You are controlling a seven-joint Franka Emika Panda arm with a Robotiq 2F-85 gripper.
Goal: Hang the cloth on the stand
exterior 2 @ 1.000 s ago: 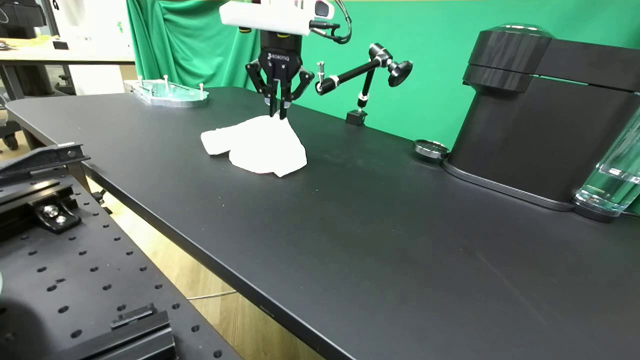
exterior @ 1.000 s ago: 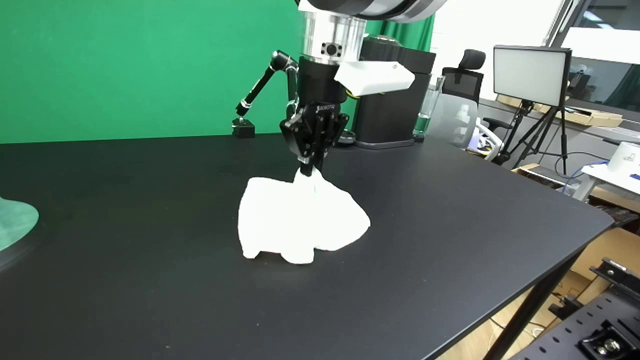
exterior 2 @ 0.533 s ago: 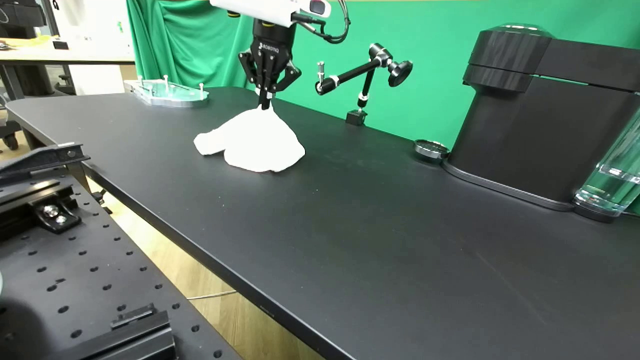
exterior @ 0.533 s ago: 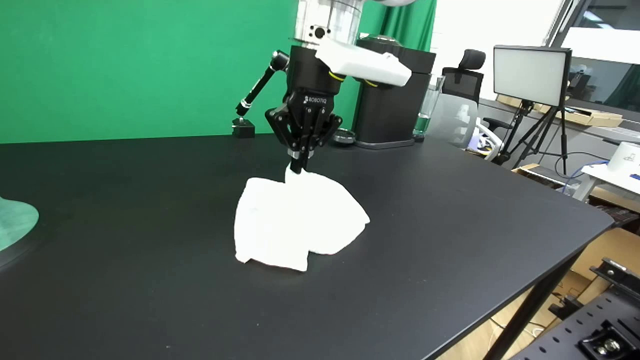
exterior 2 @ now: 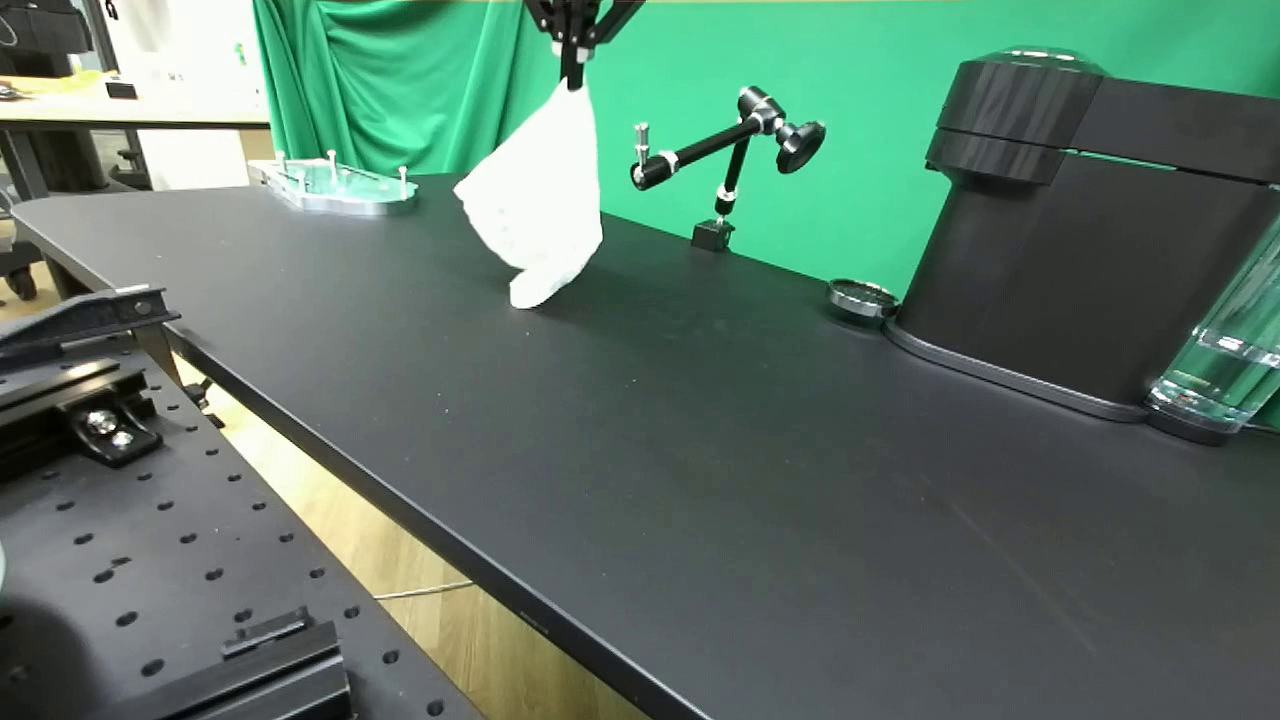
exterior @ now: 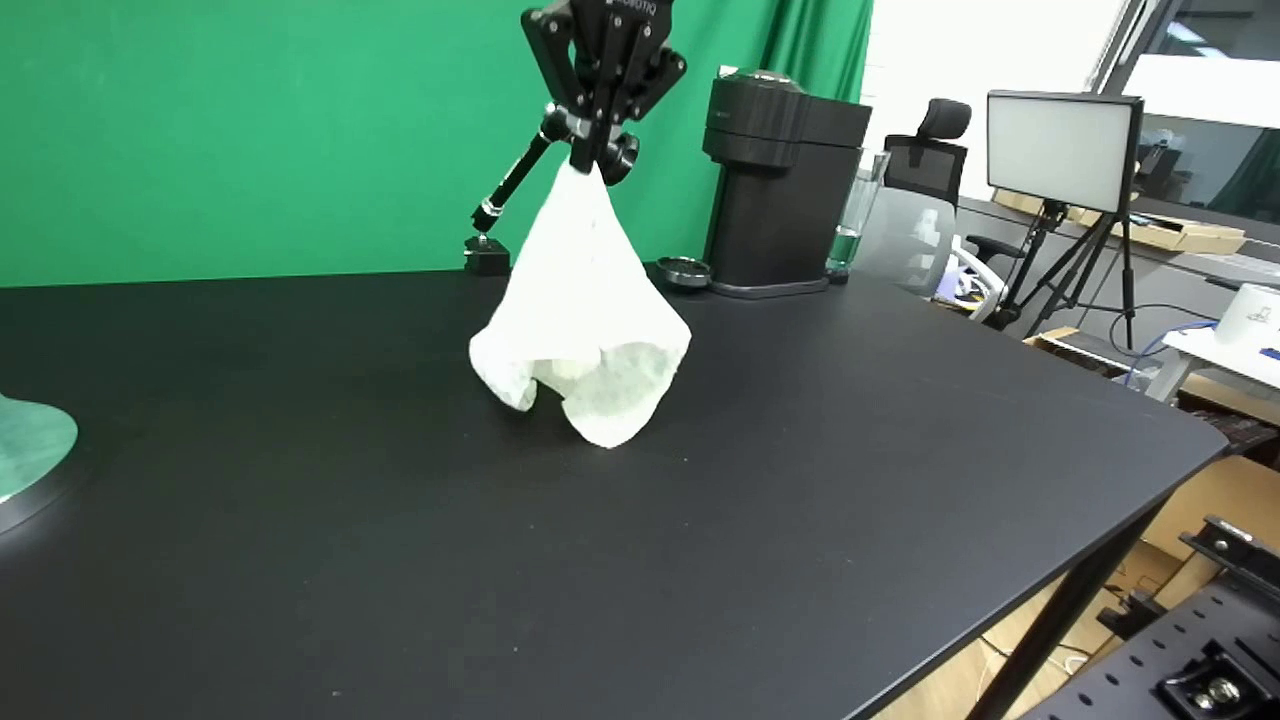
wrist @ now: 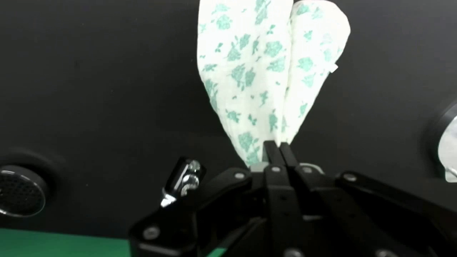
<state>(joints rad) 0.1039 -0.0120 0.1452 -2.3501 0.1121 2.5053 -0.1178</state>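
Note:
The cloth [exterior: 590,300] hangs in a long cone from my gripper [exterior: 592,165], which is shut on its top corner. Its lower folds spread over the black table, and I cannot tell whether the lowest corner touches. Up close in the wrist view the cloth [wrist: 246,71] is white with green flowers, pinched at the fingertips [wrist: 272,150]. The stand [exterior 2: 705,150], a thin black jointed arm on a small block, is at the table's back edge, apart from the cloth. My gripper partly covers the stand [exterior: 525,170] in an exterior view; part of the stand [wrist: 184,175] shows beside the gripper in the wrist view.
A bulky black machine [exterior 2: 1050,270] with a clear water tank [exterior 2: 1225,340] stands along the back edge. Beside it lies a round metal dish [exterior 2: 862,300]. A clear plate with posts [exterior 2: 340,195] sits at the table's far end. Green curtain hangs behind.
The fingers have closed on the cloth's corner. My gripper has risen, lifting the cloth from a spread heap on the table into a hanging shape.

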